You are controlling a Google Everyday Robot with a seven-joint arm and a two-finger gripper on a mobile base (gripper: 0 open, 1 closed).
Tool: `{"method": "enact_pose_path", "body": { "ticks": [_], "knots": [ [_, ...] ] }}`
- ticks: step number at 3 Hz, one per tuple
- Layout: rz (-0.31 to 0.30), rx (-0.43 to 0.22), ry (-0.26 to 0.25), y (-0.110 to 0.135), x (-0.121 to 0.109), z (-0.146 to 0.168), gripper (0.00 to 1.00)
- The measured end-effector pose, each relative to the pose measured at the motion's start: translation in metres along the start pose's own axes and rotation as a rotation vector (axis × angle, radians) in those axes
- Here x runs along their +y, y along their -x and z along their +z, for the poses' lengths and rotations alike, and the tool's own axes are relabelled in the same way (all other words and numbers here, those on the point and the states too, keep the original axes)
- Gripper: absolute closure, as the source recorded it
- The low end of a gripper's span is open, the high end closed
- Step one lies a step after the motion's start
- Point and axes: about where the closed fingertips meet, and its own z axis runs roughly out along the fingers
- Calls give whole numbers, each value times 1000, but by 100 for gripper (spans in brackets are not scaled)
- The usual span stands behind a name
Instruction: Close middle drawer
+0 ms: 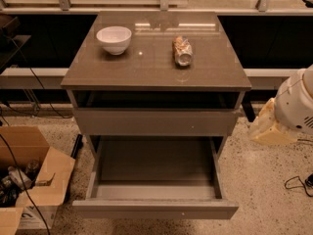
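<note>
Your middle drawer (155,166) stands pulled far out from the front of the desk (156,67). The end effector (268,129) hangs to the right of the desk, apart from it; you cannot tell whether it is open or closed. A white bowl (114,39) and a crushed can (182,51) sit on the desk.

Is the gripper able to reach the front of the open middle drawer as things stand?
Probably yes: the gripper hangs beside the cabinet, apart from it, and only floor lies between it and the pulled-out middle drawer.
</note>
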Motion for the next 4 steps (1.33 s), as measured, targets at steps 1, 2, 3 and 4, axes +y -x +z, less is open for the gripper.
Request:
{"method": "enact_pose_path", "body": {
  "ticks": [1,2,3,4],
  "knots": [
    [17,-20,29,-2,13,33,100],
    [72,-64,66,-9,38,93,100],
    [127,-113,114,-25,58,152,100],
    [225,-182,216,-52,75,211,100]
  ]
}}
